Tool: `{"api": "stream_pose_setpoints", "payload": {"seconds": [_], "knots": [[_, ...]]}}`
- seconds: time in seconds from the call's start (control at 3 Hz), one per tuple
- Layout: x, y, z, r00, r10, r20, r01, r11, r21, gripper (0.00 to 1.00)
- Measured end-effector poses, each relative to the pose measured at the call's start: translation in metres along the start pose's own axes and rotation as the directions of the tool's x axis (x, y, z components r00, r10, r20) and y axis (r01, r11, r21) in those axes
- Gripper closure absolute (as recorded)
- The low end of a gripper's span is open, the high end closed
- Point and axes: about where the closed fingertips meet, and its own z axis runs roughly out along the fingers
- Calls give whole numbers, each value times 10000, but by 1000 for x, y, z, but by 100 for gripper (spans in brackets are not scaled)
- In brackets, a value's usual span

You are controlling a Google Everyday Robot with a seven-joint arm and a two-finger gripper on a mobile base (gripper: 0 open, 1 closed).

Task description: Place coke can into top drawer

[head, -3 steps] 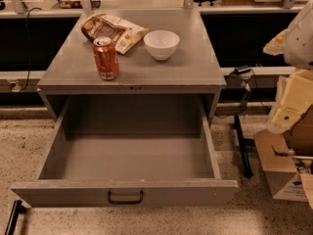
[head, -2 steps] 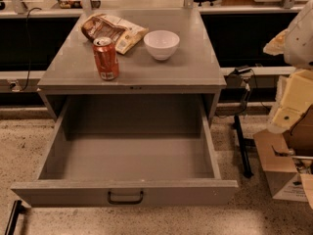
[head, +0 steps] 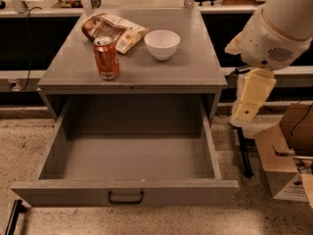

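Note:
The coke can (head: 106,58) is red-orange with a silver top and stands upright on the grey cabinet top (head: 195,67), near its front left. The top drawer (head: 132,163) is pulled fully open below it and is empty, with a small dark handle (head: 125,197) on its front panel. My arm reaches in from the upper right, and my gripper (head: 249,99) hangs as a cream part beside the cabinet's right edge. It is well right of the can, above the floor, and holds nothing that I can see.
A white bowl (head: 162,43) and a brown snack bag (head: 111,29) sit on the cabinet top behind the can. A cardboard box (head: 286,155) stands on the floor at the right. A dark stand leg (head: 243,151) is beside the drawer's right side.
My arm and gripper have moved left, closer to the cabinet's right edge. The can, bowl, bag and drawer have not moved.

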Motion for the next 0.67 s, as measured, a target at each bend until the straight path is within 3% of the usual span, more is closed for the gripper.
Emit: {"api": "stream_pose_setpoints", "payload": {"seconds": [0.33,0.67], "knots": [[-58,-8,43,9930,-995,629,1031,9930,-576,0],[-58,-8,43,9930,-1000,634,1036,9929,-575,0]]}}
